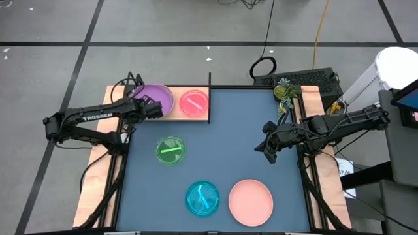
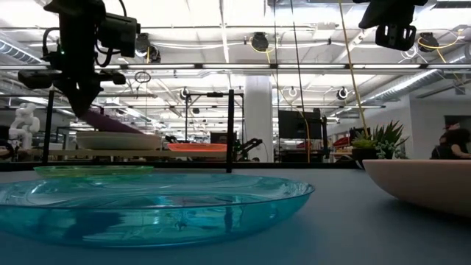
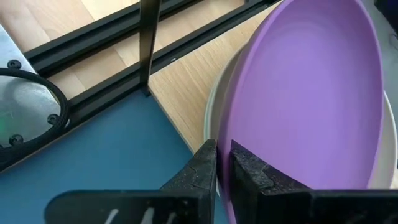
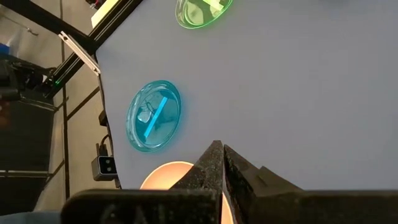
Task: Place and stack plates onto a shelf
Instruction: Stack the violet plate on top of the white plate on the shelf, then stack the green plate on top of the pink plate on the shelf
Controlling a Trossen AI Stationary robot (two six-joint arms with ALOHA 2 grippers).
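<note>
The purple plate [image 3: 311, 99] is pinched at its near rim by the left hand [image 3: 222, 163], tilted over a pale plate [image 3: 214, 109] on the wooden shelf [image 1: 175, 114]. It should be lowered flat before release. Smooth, glossy plastic may slide. The right hand [image 4: 221, 163] is kept shut, empty, above the tabletop [image 1: 235, 130].

Two dark, matte black arms built of slim jointed segments are seen from above; white "TROSSEN" lettering is printed along the left arm's forearm link [image 1: 96, 117]; thin black cables are looped beside its wrist; the right arm [image 1: 339, 122] is likewise black and unmarked; each arm's fingers [image 3: 202, 171] are moulded in black plastic with a grainy, textured surface and angular, stepped edges.
</note>
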